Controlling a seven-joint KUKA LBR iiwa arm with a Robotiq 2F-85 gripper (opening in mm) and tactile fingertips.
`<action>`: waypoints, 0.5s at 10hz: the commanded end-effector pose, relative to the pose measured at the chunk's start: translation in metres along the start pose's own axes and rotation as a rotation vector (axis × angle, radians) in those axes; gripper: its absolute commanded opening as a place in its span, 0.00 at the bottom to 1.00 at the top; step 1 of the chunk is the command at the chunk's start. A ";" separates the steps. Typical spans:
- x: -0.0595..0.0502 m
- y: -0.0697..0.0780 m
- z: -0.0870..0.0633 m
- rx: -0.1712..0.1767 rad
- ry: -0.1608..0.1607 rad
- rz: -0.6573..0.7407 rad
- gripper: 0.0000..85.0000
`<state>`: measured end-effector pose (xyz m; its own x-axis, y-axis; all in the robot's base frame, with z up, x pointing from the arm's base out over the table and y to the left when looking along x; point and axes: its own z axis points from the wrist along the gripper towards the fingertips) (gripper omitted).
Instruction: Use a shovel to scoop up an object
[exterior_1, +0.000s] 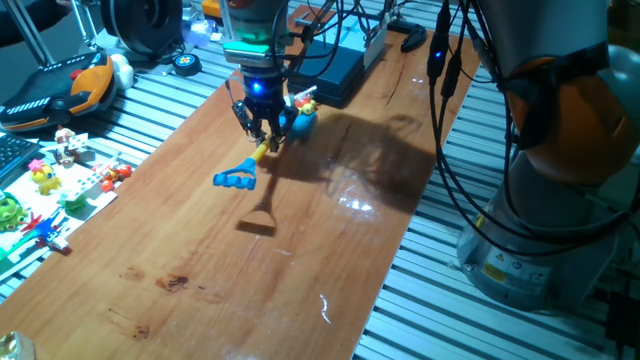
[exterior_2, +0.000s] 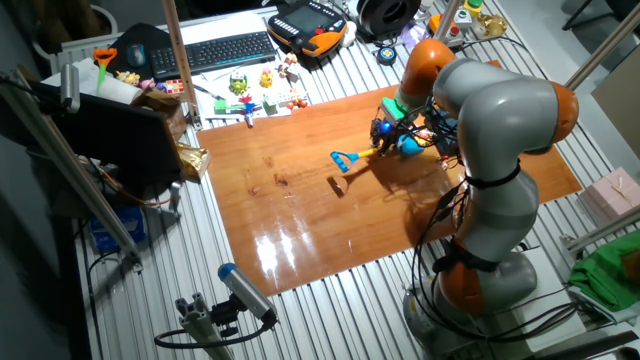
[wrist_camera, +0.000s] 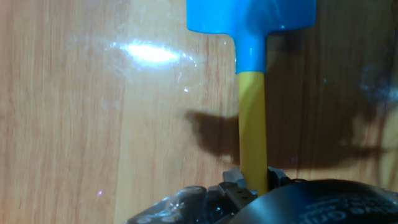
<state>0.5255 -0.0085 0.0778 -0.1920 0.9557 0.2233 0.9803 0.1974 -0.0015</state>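
My gripper (exterior_1: 262, 125) is shut on the yellow shaft of the shovel (exterior_1: 250, 160) and holds it above the wooden table (exterior_1: 250, 270). The blue D-shaped loop end (exterior_1: 235, 178) sticks out toward the front left and casts a shadow on the wood. The blue blade (exterior_1: 300, 120) lies behind the gripper. A tiny yellow figure with red bits (exterior_1: 305, 100) sits right by the blade; I cannot tell whether they touch. In the hand view the shaft (wrist_camera: 252, 124) runs from the gripper (wrist_camera: 252, 180) up to the blade (wrist_camera: 249, 15). The shovel also shows in the other fixed view (exterior_2: 350, 156).
A black box (exterior_1: 335, 70) with cables stands just behind the blade. Small toys (exterior_1: 60, 180) lie on a white sheet off the table's left edge. A keyboard (exterior_2: 225, 48) and an orange-black handset (exterior_1: 60, 85) lie beyond. The robot base (exterior_1: 540, 200) is at the right.
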 end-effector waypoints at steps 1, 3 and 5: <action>-0.001 0.000 0.000 0.000 -0.012 -0.008 0.01; -0.005 -0.001 0.001 -0.004 -0.029 -0.023 0.01; -0.009 -0.002 0.002 -0.010 -0.044 -0.039 0.01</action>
<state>0.5248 -0.0166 0.0735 -0.2321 0.9560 0.1794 0.9723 0.2330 0.0165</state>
